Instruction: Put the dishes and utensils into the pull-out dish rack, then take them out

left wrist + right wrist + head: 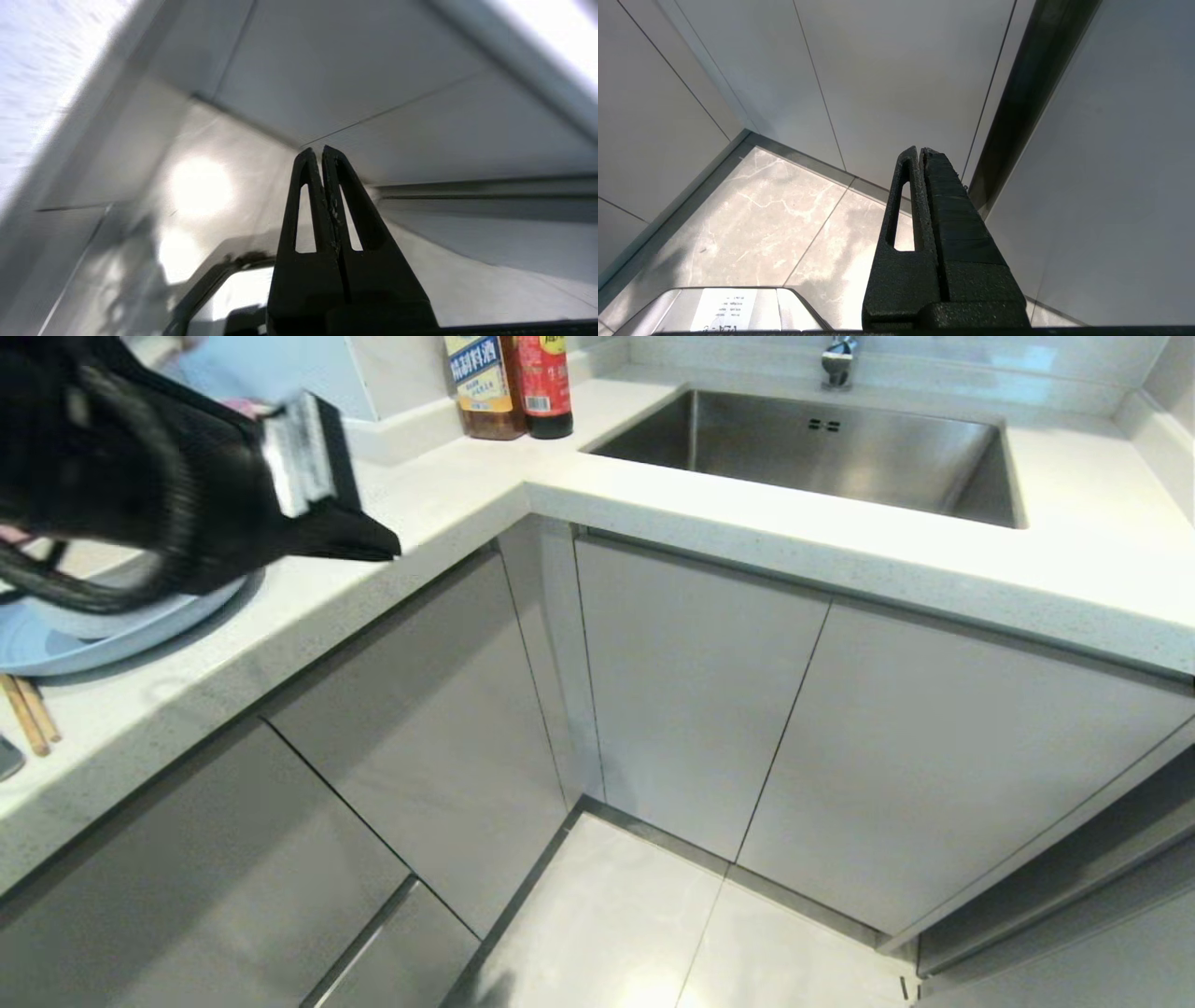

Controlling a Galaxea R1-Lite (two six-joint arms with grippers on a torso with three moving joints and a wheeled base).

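Two bottles (509,383), one blue plate (112,625), two chopsticks (30,712), one sink (822,448).

On the tabletop (448,513), the plate (84,644) lies at far left with chopsticks (30,714) before it; bottles (509,383) stand behind, the sink (812,453) to their right.

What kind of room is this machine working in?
It looks like a home kitchen: a steel sink set into a pale countertop, sauce bottles by the wall, and a pale blue plate with chopsticks beside it.
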